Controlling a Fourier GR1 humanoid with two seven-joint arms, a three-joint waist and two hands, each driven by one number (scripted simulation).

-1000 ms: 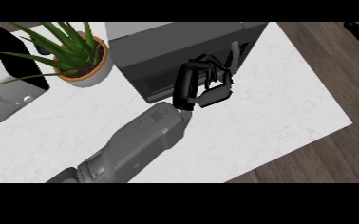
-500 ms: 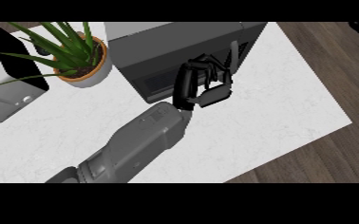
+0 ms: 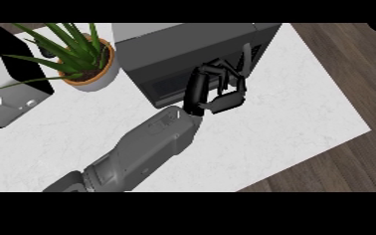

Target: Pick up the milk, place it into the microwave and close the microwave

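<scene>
The white counter (image 3: 294, 109) carries a dark microwave (image 3: 191, 45), whose inside does not show. Beside it stands a pot (image 3: 99, 77) holding a spiky green plant (image 3: 66, 50). The left hand (image 3: 223, 98) is at the microwave's front, fingers curled and thumb apart from them. The milk is not visible, so whether it is in the microwave or behind the hand cannot be told.

Little visibly differs from the earlier moments: the left hand (image 3: 220, 98) and its curled fingers (image 3: 220, 68) sit nearly unmoved, with the microwave (image 3: 183, 45) front just behind them.
</scene>
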